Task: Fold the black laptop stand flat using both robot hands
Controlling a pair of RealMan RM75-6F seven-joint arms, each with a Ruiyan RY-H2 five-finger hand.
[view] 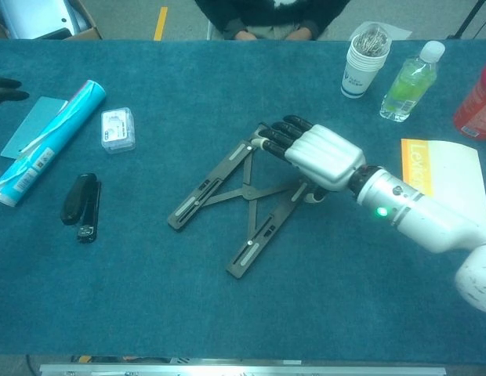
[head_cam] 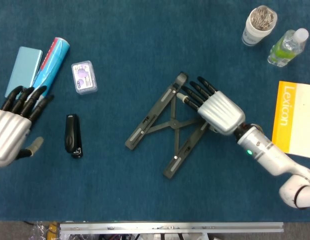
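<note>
While the stand (head_cam: 167, 127) lies spread in an X near the middle of the bench (head_cam: 145, 45), its two long bars apart and joined by thin cross links, nothing about it is folded yet. One bar runs from lower left up toward the centre, the other sits to its right and lower; both look flat on the cloth.

Over the upper end of the right-hand bar sits the right robot hand (head_cam: 212, 105), palm down, fingers (view: 276, 135) stretched out and reaching toward the tip of the other bar. It grasps nothing that I can see; the fingers are extended rather than curled, and whether they actually touch the stand cannot be told from either view. That placement makes sense as a way to push one bar toward the other, or to pin it.

Well apart at the left edge, the left robot hand (head_cam: 12, 130) hovers released, fingers spread, holding nothing. Since the task wants both hands, it will likely need to come across to steady the far bar.

Near the left hand are a black stapler (head_cam: 72, 136), a small clear box (head_cam: 84, 77), a blue tube (head_cam: 51, 60) and a pale blue case (head_cam: 22, 69). At the right lie a yellow book (head_cam: 295, 117), a green bottle (head_cam: 287, 46) and a cup (head_cam: 258, 24) of clips.
</note>
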